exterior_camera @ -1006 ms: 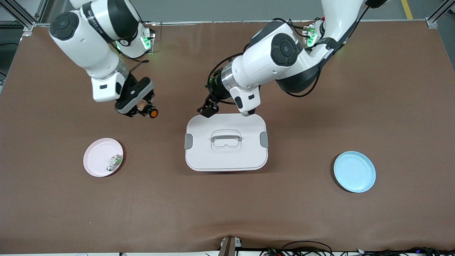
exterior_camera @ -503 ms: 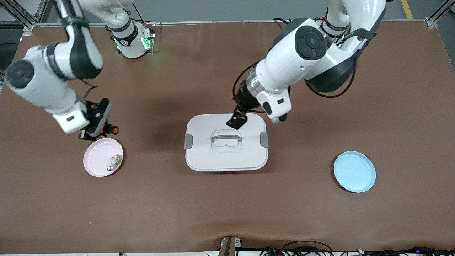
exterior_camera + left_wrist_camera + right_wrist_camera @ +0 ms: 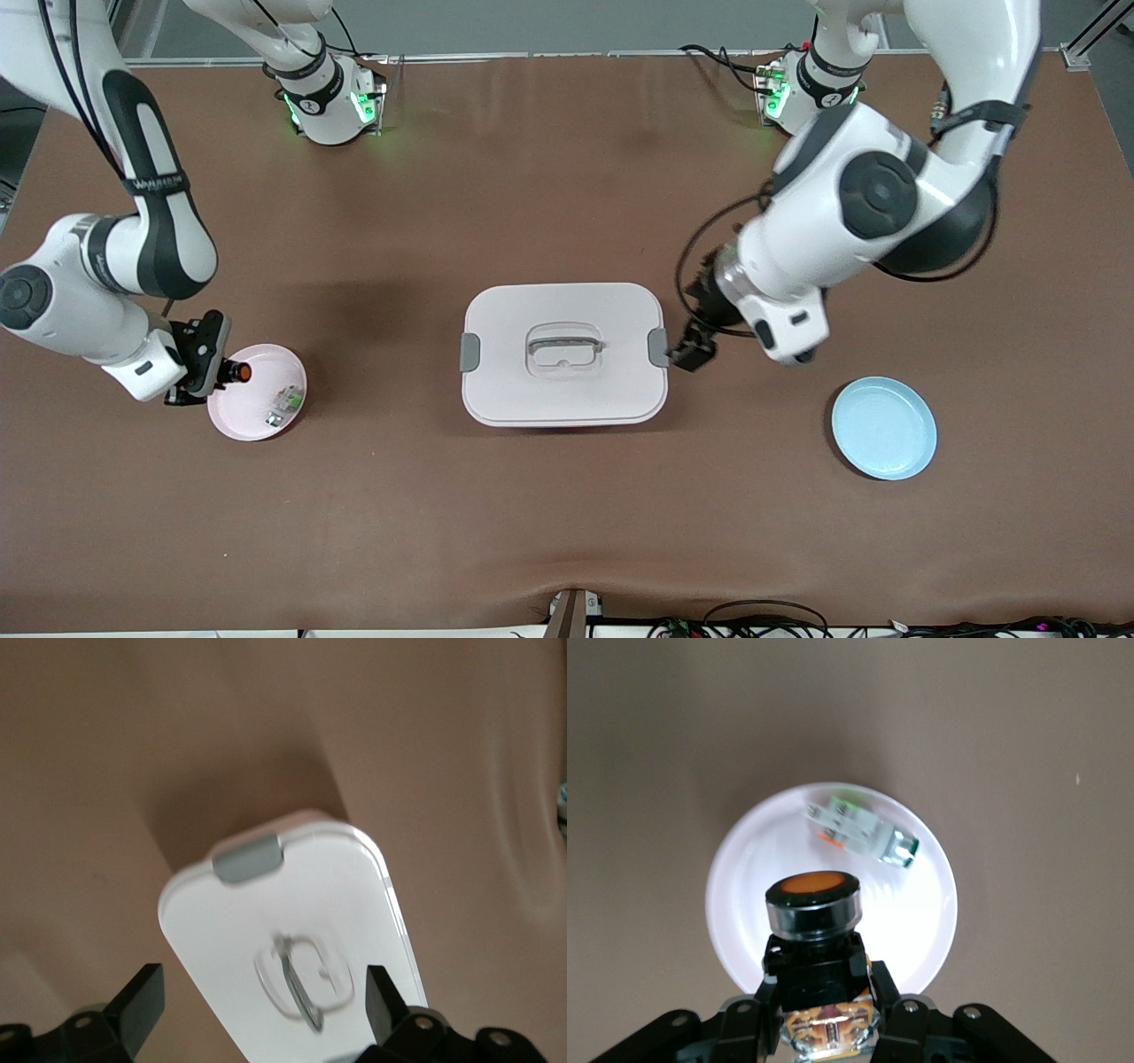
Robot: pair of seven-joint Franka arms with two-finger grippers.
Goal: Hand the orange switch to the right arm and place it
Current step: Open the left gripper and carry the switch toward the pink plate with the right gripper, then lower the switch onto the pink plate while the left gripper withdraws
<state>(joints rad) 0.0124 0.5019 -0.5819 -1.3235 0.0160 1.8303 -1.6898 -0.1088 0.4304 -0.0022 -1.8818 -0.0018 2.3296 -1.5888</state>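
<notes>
Orange-capped black switch [image 3: 812,935] gripped in right gripper [image 3: 213,368] fingers over pink plate [image 3: 232,416]; left gripper [image 3: 692,352] fingers open beside box [image 3: 563,399].

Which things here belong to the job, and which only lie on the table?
Part of the job:
- orange switch, held over the pink plate
- right gripper, shut on it
- left gripper, open, beside the white box

Just lying about:
- white-and-green part in the pink plate
- white box
- blue plate

A white lidded box [image 3: 563,354] with grey side clips sits mid-table. A pink plate [image 3: 244,405] holding a small white-and-green component [image 3: 283,405] lies toward the right arm's end. A blue plate [image 3: 883,428] lies toward the left arm's end.
</notes>
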